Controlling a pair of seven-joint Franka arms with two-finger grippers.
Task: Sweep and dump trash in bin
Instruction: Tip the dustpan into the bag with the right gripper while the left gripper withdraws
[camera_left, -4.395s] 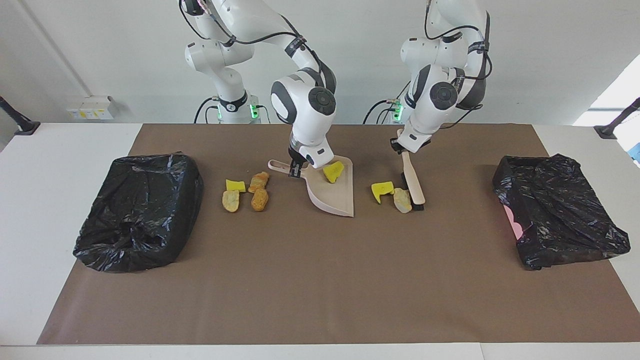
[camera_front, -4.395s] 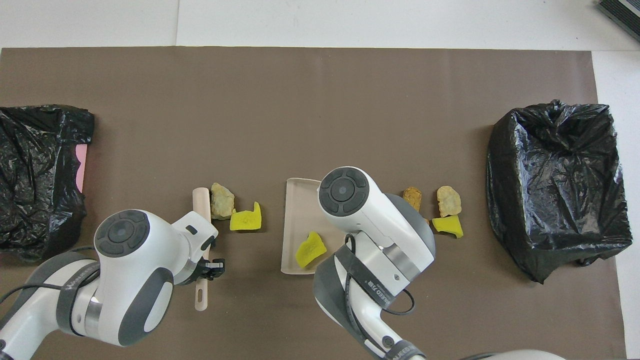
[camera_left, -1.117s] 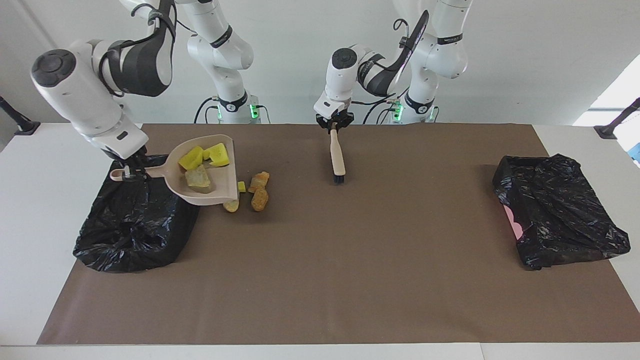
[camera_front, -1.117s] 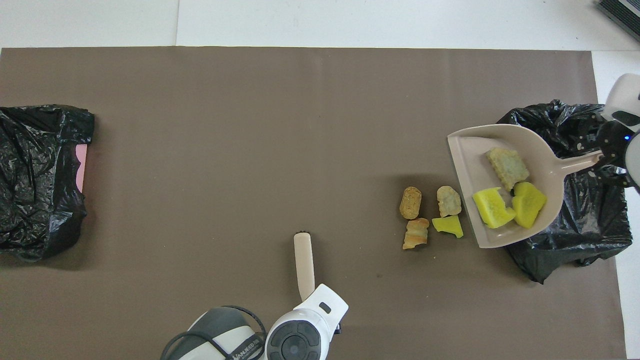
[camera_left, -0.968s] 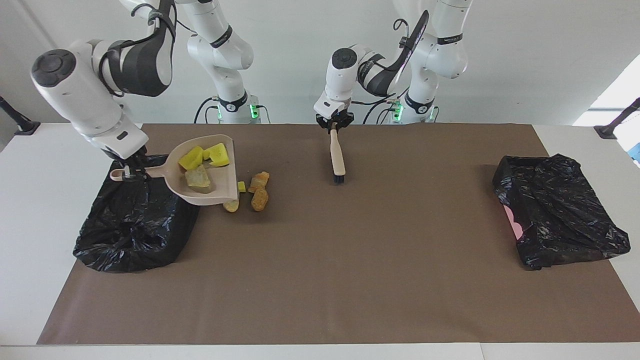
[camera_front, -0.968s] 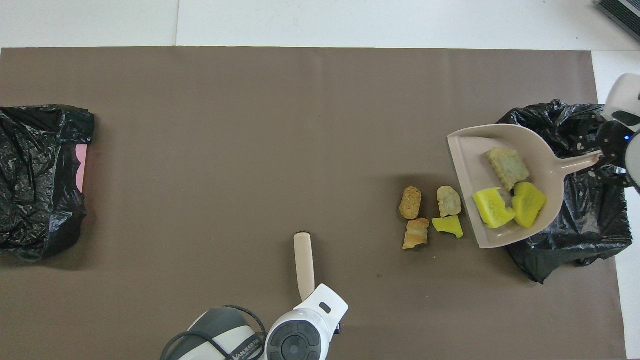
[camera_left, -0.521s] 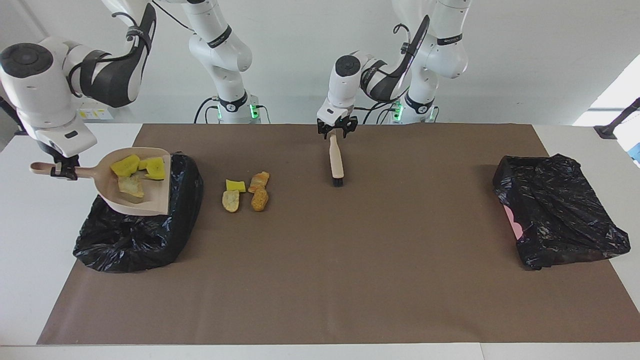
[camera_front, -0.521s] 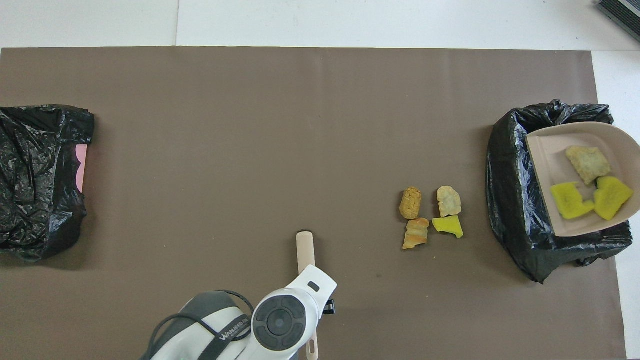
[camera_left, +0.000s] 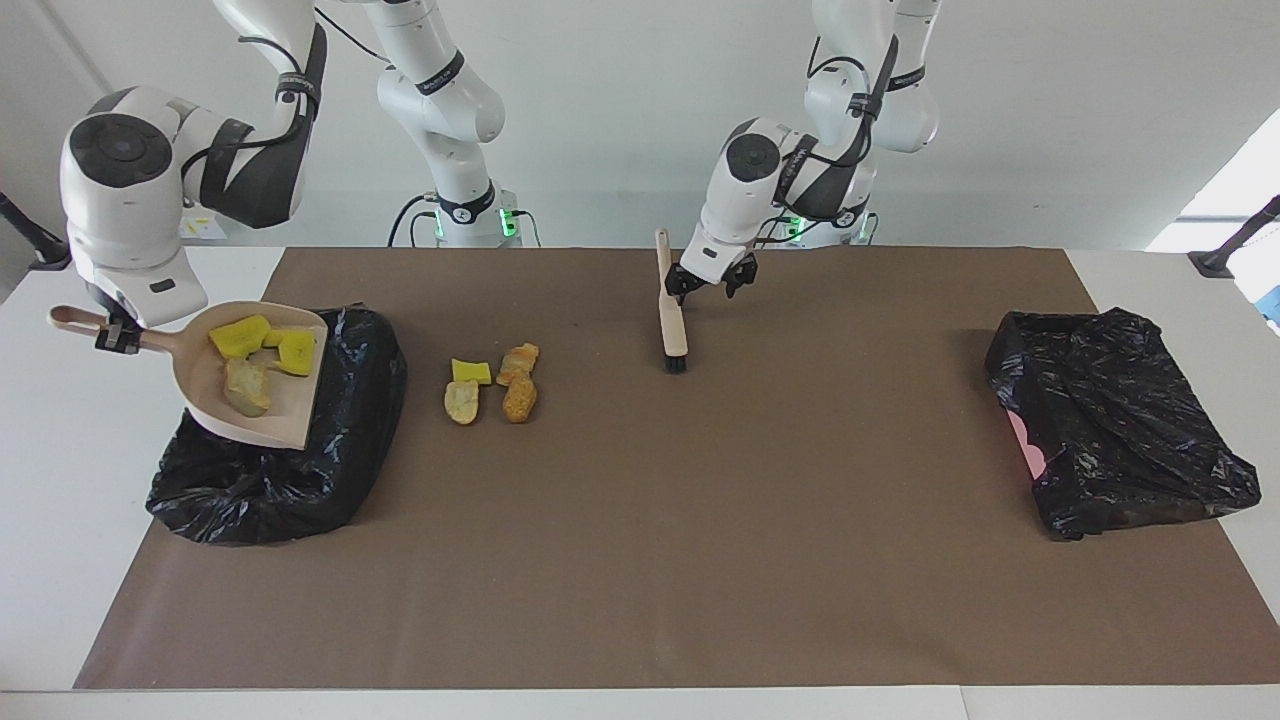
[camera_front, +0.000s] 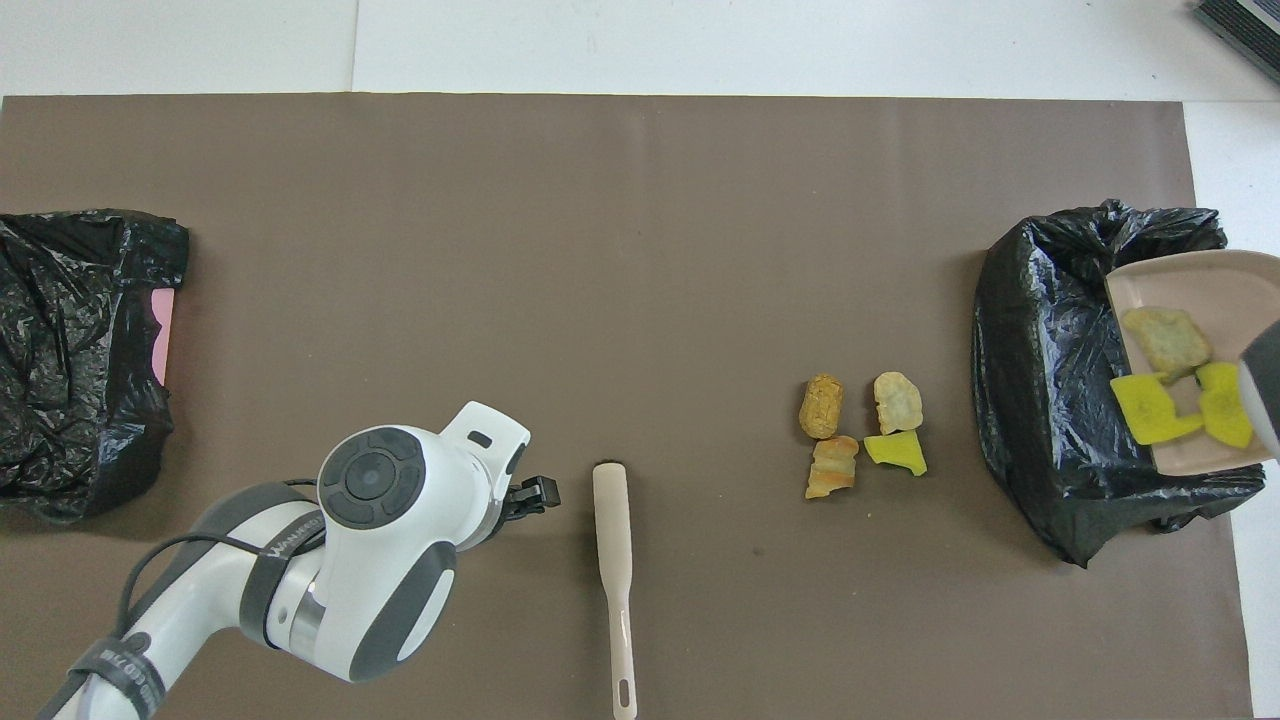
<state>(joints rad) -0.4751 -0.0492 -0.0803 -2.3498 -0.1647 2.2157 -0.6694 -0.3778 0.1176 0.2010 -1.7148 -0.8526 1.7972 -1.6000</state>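
My right gripper (camera_left: 115, 337) is shut on the handle of the beige dustpan (camera_left: 280, 415), holding it above the black-bagged bin (camera_left: 300, 470) at the right arm's end, lip tilted downward. Three pieces of trash lie in the pan: two yellow sponge bits (camera_left: 240, 335) and a tan chunk (camera_left: 245, 385). Several more pieces of trash (camera_left: 519, 398) sit on the brown mat beside the bin. The brush (camera_left: 670, 315) lies free on the mat. My left gripper (camera_left: 712, 285) hangs open just beside its handle, nothing between the fingers. From overhead, the left gripper (camera_front: 535, 495) is beside the brush (camera_front: 612, 530).
A second black bag (camera_left: 1110, 420) with a pink edge lies at the left arm's end of the mat. The loose pieces (camera_front: 860, 430) lie between the brush and the bin (camera_front: 1040, 400). Only part of the dustpan (camera_front: 1200, 285) is visible in the overhead view.
The left gripper opened, let go of the brush and drew aside toward the left arm's end. The right gripper carried the loaded dustpan over the bin and tipped its lip down.
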